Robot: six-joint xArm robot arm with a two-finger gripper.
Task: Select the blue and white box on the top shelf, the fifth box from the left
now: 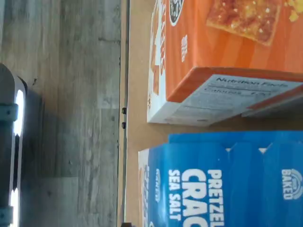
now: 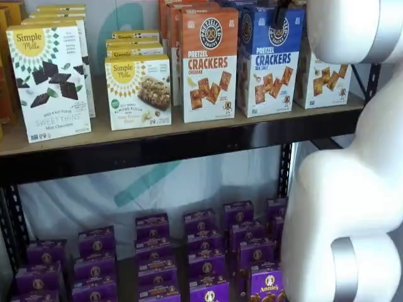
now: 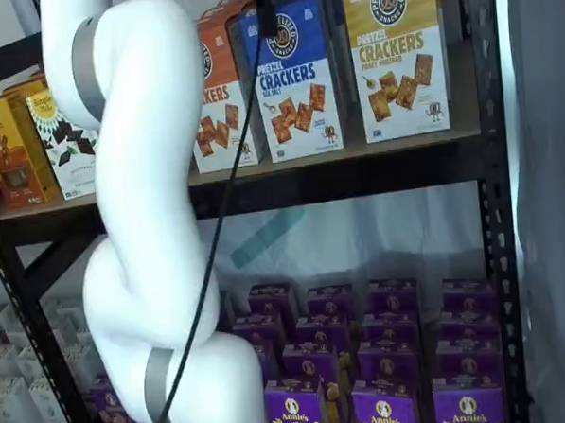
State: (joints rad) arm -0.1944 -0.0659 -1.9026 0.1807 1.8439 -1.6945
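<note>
The white arm [image 3: 141,228] rises in a bulky S-curve through grey-banded joints and reaches up past the frame's upper edge in both shelf views, a black cable [image 3: 220,196] trailing down beside it. Of the end effector [image 3: 270,8] only a dark tip hangs from the top edge; no spread jaws show.

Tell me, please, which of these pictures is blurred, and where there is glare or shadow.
Wrist view: soft overall, the nutrition print on the orange cracker box unreadable, the large words on the blue and white box still legible, a bright glare strip along one edge. Both shelf views: sharp enough to read the box fronts; the white arm looks bright, and beneath the top shelf lies shadow.
</note>
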